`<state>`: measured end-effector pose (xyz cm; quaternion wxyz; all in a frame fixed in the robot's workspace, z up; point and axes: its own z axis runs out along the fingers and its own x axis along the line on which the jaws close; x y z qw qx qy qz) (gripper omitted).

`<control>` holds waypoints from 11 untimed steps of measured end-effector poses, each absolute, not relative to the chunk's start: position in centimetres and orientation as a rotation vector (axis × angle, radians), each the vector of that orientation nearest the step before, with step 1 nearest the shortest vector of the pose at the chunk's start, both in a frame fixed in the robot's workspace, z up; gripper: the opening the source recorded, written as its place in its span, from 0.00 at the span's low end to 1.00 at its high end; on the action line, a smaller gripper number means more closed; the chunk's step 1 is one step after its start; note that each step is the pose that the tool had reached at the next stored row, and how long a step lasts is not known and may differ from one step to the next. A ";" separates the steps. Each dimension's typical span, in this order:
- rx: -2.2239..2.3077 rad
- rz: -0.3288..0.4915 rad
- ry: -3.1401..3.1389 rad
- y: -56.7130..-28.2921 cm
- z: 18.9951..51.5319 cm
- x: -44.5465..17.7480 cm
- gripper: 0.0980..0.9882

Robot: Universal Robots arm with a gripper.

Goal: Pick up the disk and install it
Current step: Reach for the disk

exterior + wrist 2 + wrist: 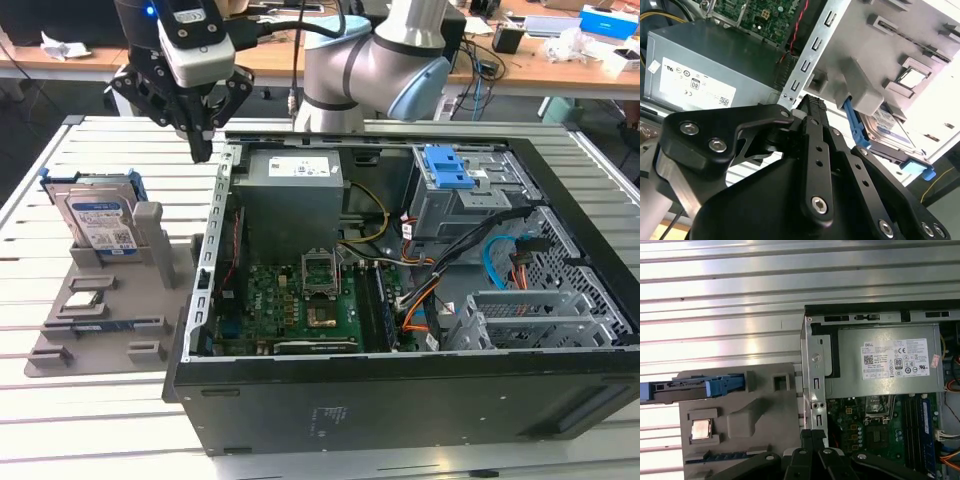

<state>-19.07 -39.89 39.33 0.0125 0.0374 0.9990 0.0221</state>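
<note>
Exterior view, silver disk, white-and-blue label, blue bracket, propped in grey holder, pincer pressed together

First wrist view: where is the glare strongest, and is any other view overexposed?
In the first wrist view, the ribbed metal table glares in bright bands; in the second wrist view, the area beside the disk is washed out white; in the exterior view, the table at the left is washed out nearly white.

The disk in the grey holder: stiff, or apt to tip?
Probably stiff and heavy for its size: the disk looks like a metal slab in a blue bracket. It stands tilted on edge in the grey holder, so a push might tip it.
</note>
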 end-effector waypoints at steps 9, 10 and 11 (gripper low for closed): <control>0.117 0.069 3.114 -39.9 39.3 -20.4 0.01; 0.117 0.069 3.114 -39.9 39.3 -20.5 0.01; 0.117 0.069 3.114 -39.9 39.3 -20.8 0.01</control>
